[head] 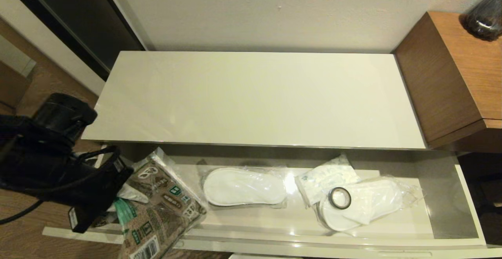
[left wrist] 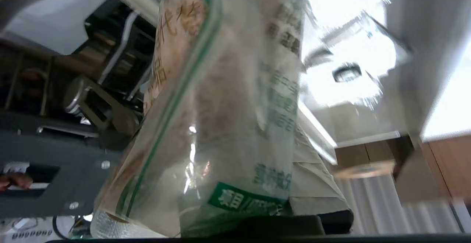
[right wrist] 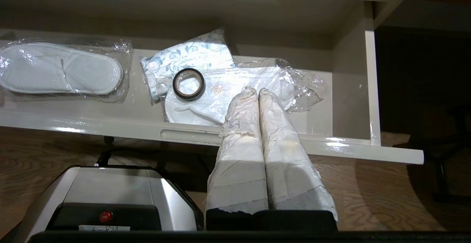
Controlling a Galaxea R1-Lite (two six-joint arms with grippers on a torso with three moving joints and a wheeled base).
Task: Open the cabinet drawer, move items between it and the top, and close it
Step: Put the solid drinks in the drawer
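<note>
The cabinet drawer [head: 451,196] [right wrist: 353,88] stands pulled out below the bare off-white top [head: 255,98]. At its left end my left gripper [head: 123,196] [left wrist: 257,206] is shut on the brown-and-green packet [head: 164,208] [left wrist: 220,106], which is tilted and overhangs the drawer front. One wrapped slipper pair [head: 243,186] [right wrist: 59,70] lies mid-drawer. The other pair [head: 364,204] [right wrist: 206,106] lies to the right, with the black tape roll [head: 331,198] [right wrist: 176,84] on it. My right gripper [right wrist: 257,92] is shut on nothing, in front of the drawer, and out of the head view.
A white patterned sachet [head: 325,176] [right wrist: 191,55] lies partly under the right slippers. A taller brown wooden unit [head: 451,78] bearing a dark glass object [head: 484,15] adjoins the top on the right. The robot's silver base [right wrist: 110,191] stands on wooden floor.
</note>
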